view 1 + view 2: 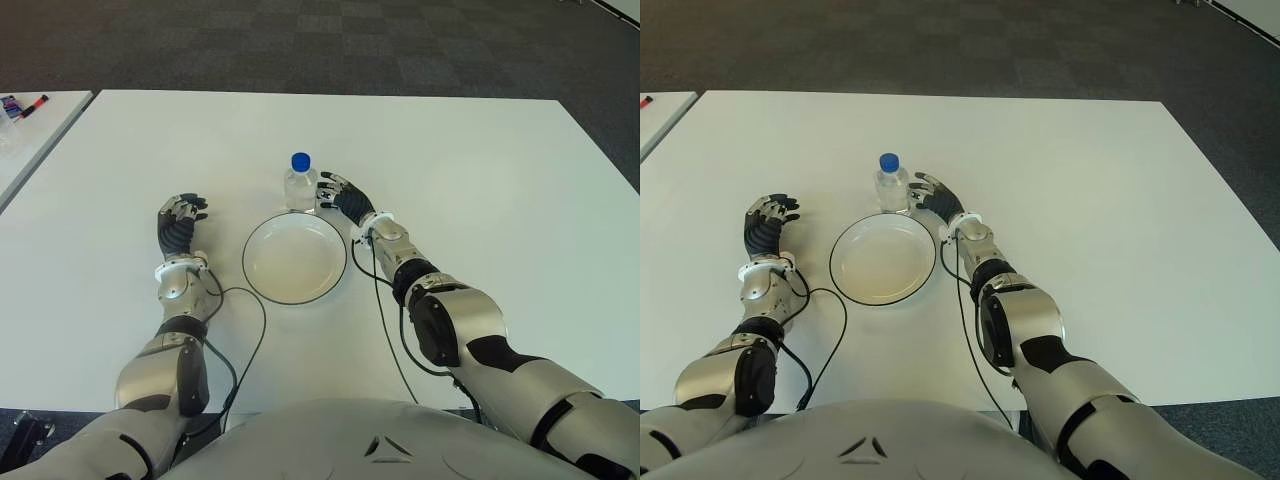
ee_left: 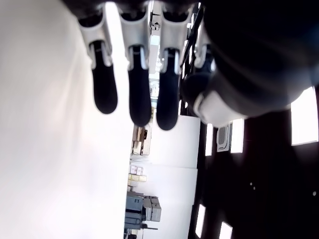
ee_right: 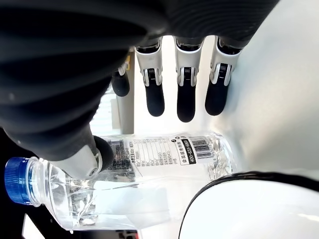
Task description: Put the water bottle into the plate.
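A clear plastic water bottle with a blue cap (image 1: pixel 301 182) is seen upright on the white tabletop (image 1: pixel 500 180), at twelve o'clock of the round white plate (image 1: pixel 295 258). The right hand (image 1: pixel 345 197) is positioned just beside it, fingers (image 3: pixel 185 94) spread and grasping nothing; the left hand (image 1: pixel 178 224), at the plate's nine o'clock, is shown relaxed and empty.

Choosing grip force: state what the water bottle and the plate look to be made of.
Water bottle: clear thin plastic, apparently; the liquid shows through the wall, with a printed label and a blue, likely plastic, cap. Plate: glossy white, dark rim, probably ceramic or enamel; the look leaves that open. The right hand is open beside the bottle.
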You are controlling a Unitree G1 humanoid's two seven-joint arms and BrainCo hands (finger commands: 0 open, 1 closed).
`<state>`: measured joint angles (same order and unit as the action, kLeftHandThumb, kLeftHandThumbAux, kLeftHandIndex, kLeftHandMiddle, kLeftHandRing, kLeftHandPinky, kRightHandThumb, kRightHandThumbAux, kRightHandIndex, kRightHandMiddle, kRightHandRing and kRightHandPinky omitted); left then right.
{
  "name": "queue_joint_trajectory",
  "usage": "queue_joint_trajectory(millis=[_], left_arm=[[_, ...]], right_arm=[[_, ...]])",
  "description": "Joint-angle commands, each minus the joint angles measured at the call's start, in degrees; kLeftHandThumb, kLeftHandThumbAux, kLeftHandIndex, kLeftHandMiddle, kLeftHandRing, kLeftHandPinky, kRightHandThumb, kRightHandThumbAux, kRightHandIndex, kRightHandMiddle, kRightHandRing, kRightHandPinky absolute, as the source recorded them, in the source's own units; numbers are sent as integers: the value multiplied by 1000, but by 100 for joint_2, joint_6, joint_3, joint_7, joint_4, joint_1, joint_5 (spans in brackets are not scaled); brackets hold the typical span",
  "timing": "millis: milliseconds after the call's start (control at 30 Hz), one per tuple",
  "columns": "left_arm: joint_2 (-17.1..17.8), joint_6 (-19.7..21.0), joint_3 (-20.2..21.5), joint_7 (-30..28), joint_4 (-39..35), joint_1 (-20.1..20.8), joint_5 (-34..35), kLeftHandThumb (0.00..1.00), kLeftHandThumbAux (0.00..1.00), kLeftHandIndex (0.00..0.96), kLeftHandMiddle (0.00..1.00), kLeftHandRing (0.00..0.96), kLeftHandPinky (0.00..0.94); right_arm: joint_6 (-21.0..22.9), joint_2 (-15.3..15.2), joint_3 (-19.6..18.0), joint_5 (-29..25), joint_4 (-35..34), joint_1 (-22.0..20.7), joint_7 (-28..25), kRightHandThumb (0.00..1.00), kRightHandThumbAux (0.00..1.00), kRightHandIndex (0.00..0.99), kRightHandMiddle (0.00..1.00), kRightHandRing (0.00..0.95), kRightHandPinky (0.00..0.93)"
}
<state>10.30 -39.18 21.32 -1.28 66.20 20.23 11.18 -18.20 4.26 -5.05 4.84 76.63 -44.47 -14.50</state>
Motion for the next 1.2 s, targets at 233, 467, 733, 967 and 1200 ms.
queue_joint_trajectory(millis=[233,467,733,967,1200], left_arm=[[-114,309,44,-65,158,-261,86,682,715,419,438,422,436],[-167,286,48,-91,127,-313,110,683,714,420,442,426,437],[-183,309,7,-68,88,-396,79,683,713,420,440,418,427],[-135,289,53,-227,6,-528,161,683,713,420,438,421,438],[193,41,197,-980,-267,-1049,381,681,715,417,426,425,442]], right_arm=[[38,284,13,32,73,-109,-218,54,615,70,183,202,236],[58,290,37,48,74,-130,-452,78,590,71,164,171,196],[82,365,106,90,74,-182,-719,81,581,59,130,134,161],[25,366,247,169,69,-199,-860,83,566,53,109,114,148],[-10,382,380,252,73,-213,-914,97,555,53,100,105,147]])
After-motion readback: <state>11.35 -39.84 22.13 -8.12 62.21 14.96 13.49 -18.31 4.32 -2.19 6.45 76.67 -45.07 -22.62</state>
